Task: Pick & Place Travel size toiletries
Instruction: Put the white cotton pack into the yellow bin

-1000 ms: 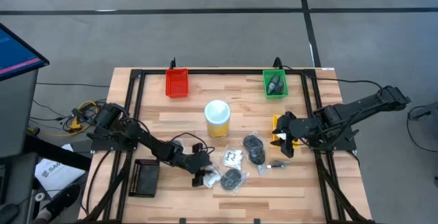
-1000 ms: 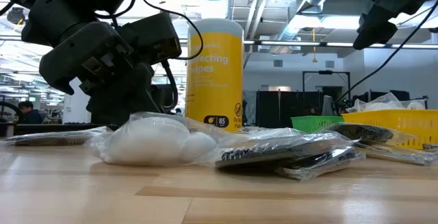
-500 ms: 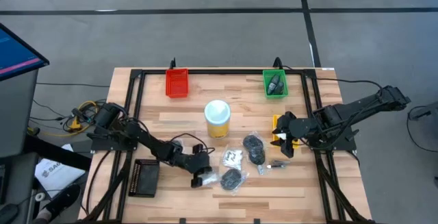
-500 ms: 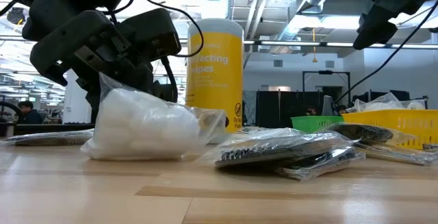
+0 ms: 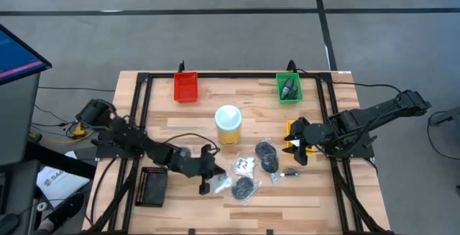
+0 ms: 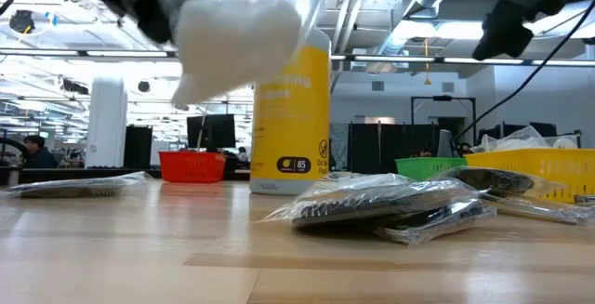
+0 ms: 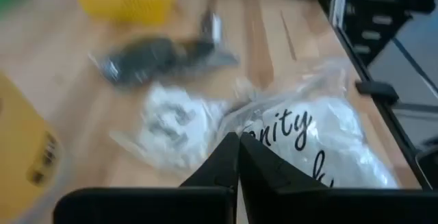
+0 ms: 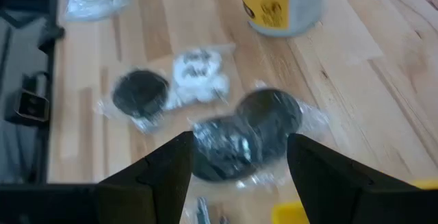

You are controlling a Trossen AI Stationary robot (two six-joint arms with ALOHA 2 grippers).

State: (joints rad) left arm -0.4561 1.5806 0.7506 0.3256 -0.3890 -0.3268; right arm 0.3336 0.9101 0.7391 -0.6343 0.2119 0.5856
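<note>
My left gripper (image 5: 207, 186) is shut on a white puffy sachet in a clear bag (image 6: 237, 30) with black print (image 7: 301, 131), held high over the table's near middle. Flat on the wood lie two dark round bundles in clear bags (image 5: 267, 156) (image 5: 243, 187), a white sachet (image 5: 244, 164) and a couple of small slim things (image 5: 291, 172). My right gripper (image 5: 298, 146) stands open above the yellow tray (image 5: 290, 128), over nothing; its fingers (image 8: 171, 176) frame the bundles (image 8: 250, 131). My left gripper pinches the bag's clear plastic edge (image 7: 254, 125) between its two shut fingers (image 7: 226, 159). The arm comes at it from the table's left. The bag is lifted clear of the table; its white filling (image 7: 342, 145) lies beyond the fingertips.
A tall yellow tub with a white lid (image 5: 228, 123) stands mid-table. A red tray (image 5: 185, 86) and a green tray (image 5: 289, 88) sit at the far edge, a black tray (image 5: 152, 186) at the near left. A black frame (image 5: 140, 106) borders the table.
My left gripper has shut on the white bag, first bunching it up on the wood, then lifting it well clear of the table. The other toiletries have stayed in place.
</note>
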